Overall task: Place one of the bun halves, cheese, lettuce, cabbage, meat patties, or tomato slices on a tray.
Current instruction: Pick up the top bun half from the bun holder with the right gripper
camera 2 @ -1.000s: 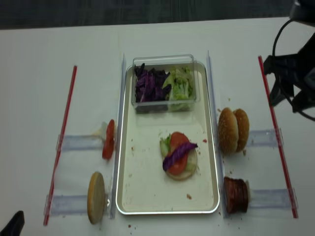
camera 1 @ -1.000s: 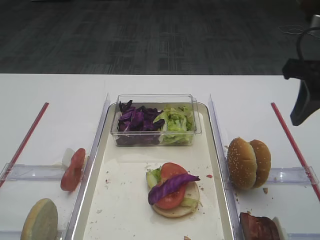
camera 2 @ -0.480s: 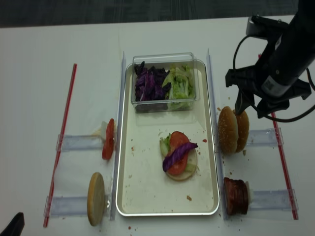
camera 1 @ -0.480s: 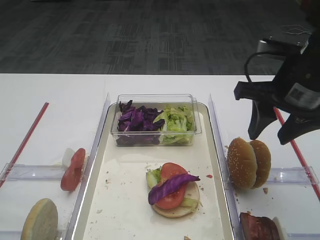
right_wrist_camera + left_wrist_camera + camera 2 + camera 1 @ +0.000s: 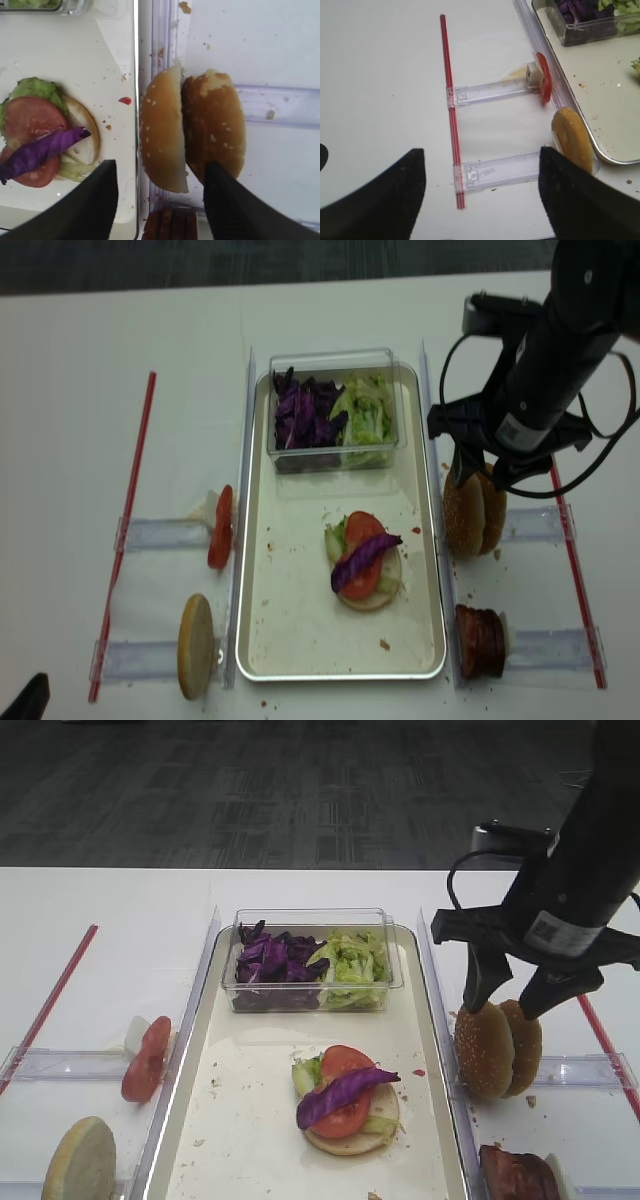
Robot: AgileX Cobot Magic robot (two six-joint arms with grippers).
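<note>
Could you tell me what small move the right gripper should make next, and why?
Probably lower a little further, then close. The right gripper hangs open just above the two bun halves standing on edge beside the tray, and in the wrist view its fingers straddle the sesame-seeded half nearer the tray. The stack on the tray, with tomato slice and cabbage, has no top yet.
</note>
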